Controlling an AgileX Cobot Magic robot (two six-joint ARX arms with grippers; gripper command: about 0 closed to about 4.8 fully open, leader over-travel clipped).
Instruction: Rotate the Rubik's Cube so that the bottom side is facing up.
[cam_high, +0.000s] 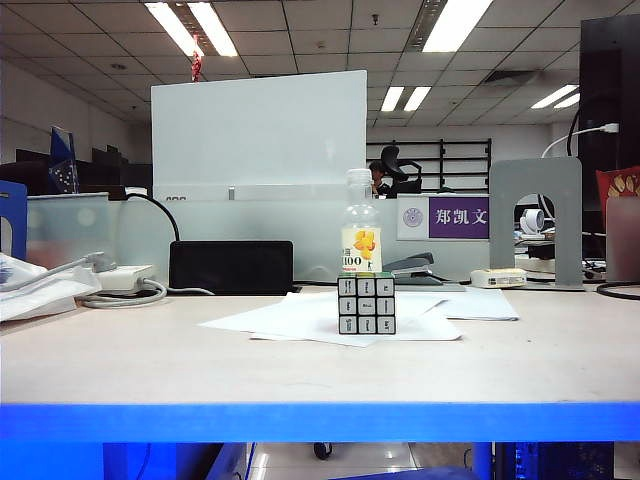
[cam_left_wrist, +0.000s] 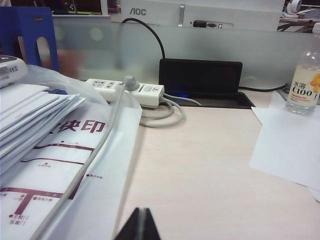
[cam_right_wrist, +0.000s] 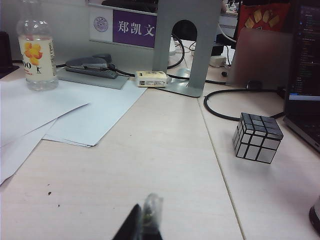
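Rubik's Cube sits mid-worktop on loose paper sheets, marked white face toward the exterior camera, green on top, drink bottle close behind it. Both arms well back from it. Left hand clenched, empty, hanging over bare worktop by a stack of printed papers. Right hand clenched too, empty, off to the far side near a silver mirror cube.

Risks: grabbing the mirror cube by mistake, since it lies nearer the right hand. Paper could slide under the cube on contact. A clumsy flip could knock the bottle over. Hands must open before any approach.
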